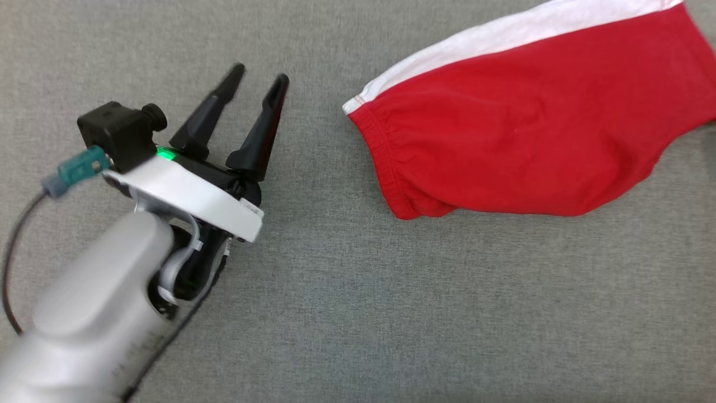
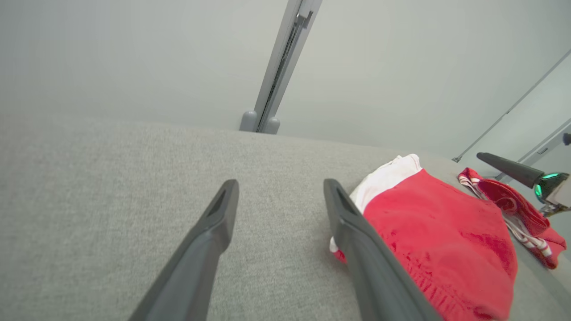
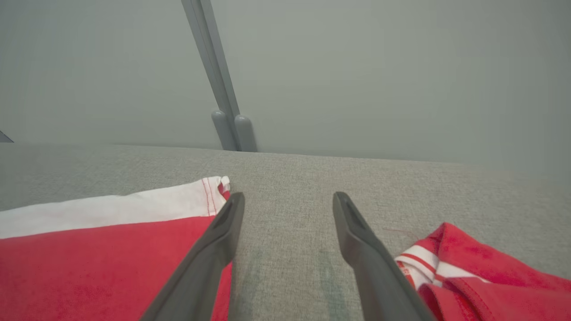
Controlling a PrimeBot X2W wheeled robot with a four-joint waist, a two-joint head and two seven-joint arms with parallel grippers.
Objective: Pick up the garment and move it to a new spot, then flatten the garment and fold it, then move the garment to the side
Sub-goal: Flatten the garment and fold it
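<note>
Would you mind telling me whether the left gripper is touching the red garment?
Apart. The head view shows bare grey surface between the left gripper and the near hem of the red garment.

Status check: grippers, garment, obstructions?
Left gripper open, empty. Right gripper open, empty. Red-and-white garment lying on grey cover, ungripped. Nothing blocking.

The pale grey left forearm (image 1: 95, 291) rises from the lower left of the head view and ends in a flat white wrist plate (image 1: 190, 196). The left gripper (image 1: 260, 74), two long black tapered fingers, points up and slightly right with its jaws spread apart. In its own wrist view, the dark-fingered right gripper (image 3: 289, 196) is also spread wide.
</note>
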